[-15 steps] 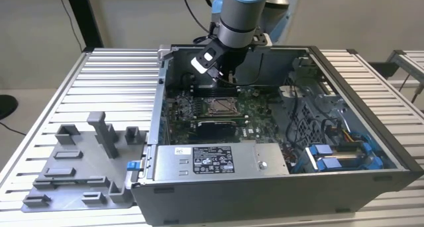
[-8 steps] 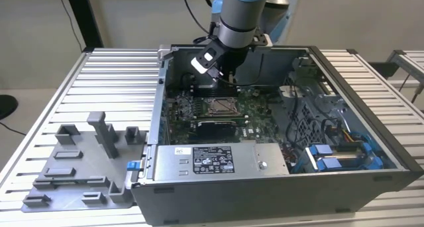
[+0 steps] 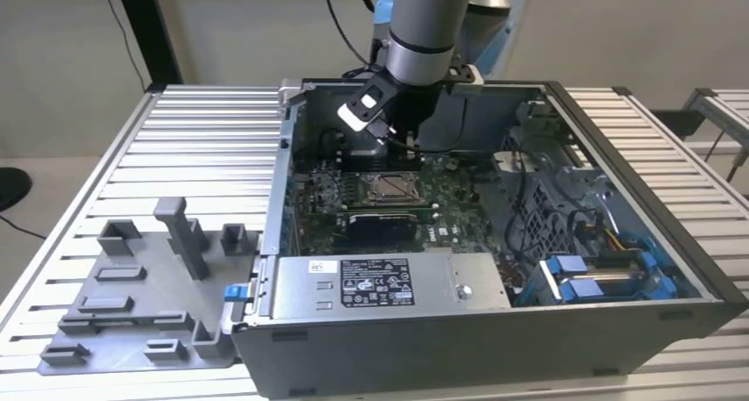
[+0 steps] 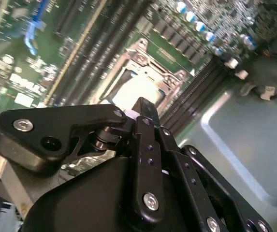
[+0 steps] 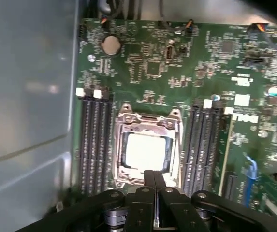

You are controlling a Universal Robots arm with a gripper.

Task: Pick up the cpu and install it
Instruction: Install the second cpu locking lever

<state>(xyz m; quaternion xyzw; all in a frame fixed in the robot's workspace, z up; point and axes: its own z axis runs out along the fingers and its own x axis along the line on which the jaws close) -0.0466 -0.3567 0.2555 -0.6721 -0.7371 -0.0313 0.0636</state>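
The cpu (image 5: pixel 145 152) sits in its socket (image 5: pixel 148 123), just beyond the closed, empty pincer (image 5: pixel 154 180).

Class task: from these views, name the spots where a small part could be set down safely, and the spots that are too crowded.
Free: the slatted table on the exterior view's left of the computer case, beyond the grey fixture tray. Also the flat top of the labelled grey box. Crowded: the motherboard around the socket, where the shut tool hovers, and the cabled corner with blue brackets.
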